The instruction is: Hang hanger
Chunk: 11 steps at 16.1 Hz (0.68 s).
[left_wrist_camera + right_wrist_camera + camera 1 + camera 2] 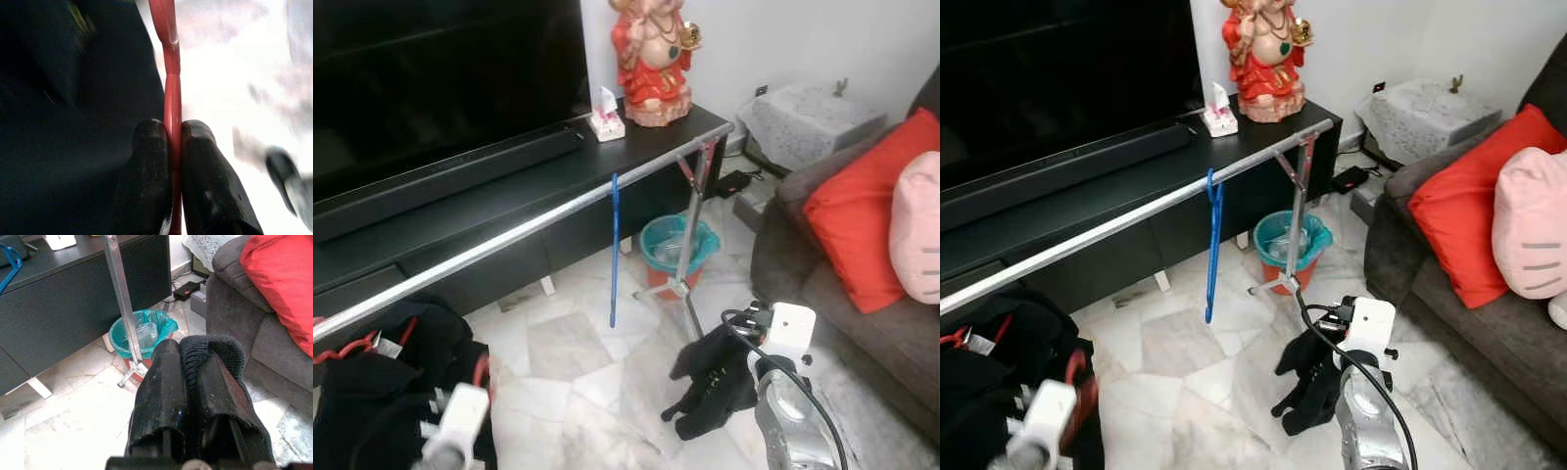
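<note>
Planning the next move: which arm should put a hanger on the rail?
Left. The left pincer is shut on a red hanger beside the silver rail; the right pincer is clamped on black cloth.

Red hanger (172, 98): I see a thin red plastic bar, pinched between my left gripper's fingers (149, 166) beside dark cloth, bottom left of the head view.
Blue hanger (614, 250): hooked on the silver rail (509, 238), hanging straight down, edge-on, centre of the frame.
</note>
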{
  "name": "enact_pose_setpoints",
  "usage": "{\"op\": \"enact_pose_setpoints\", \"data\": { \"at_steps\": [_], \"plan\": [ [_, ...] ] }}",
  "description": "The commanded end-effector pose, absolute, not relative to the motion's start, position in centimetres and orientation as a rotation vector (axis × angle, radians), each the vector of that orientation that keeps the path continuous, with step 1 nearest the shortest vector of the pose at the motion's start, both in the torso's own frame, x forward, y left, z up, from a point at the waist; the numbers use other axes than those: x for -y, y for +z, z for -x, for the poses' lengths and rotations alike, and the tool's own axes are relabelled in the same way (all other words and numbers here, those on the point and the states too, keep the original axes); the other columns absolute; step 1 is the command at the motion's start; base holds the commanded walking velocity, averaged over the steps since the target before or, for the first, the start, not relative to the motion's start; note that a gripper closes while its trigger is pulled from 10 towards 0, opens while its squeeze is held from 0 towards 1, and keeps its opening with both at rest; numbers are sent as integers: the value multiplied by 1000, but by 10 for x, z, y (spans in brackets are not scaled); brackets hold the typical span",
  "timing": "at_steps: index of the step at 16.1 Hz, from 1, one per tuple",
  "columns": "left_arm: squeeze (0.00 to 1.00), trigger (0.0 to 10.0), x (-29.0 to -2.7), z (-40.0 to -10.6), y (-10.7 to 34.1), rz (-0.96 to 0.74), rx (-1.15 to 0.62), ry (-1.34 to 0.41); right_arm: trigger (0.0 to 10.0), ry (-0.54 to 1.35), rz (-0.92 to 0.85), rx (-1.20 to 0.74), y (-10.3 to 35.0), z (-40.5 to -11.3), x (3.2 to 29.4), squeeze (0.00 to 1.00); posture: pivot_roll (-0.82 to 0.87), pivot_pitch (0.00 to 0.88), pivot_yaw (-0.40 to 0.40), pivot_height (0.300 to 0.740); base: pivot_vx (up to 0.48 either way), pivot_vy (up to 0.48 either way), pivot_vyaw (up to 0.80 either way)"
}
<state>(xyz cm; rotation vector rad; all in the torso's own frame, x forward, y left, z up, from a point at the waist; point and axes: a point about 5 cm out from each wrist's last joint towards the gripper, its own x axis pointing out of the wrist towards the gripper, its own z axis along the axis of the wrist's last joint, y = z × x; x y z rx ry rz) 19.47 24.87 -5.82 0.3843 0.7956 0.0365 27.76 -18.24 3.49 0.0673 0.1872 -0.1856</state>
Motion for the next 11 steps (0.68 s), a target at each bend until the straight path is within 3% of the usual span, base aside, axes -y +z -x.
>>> {"op": "enact_pose_setpoints", "data": {
  "at_steps": [1,4,11],
  "plan": [
    [0,10000,-253,-183,-65,-396,-860,49,10000,-182,-62,-162,39,-281,180,0,-123,0,57,732,0,0,0],
    [0,10000,-259,-155,-79,-368,-1001,82,10000,-188,-60,-157,40,-282,183,0,-133,0,58,732,0,0,0],
    [0,10000,-254,-161,-79,-312,-996,99,10000,-186,-63,-152,43,-286,181,0,-107,0,47,732,0,0,0]
  ]
}}
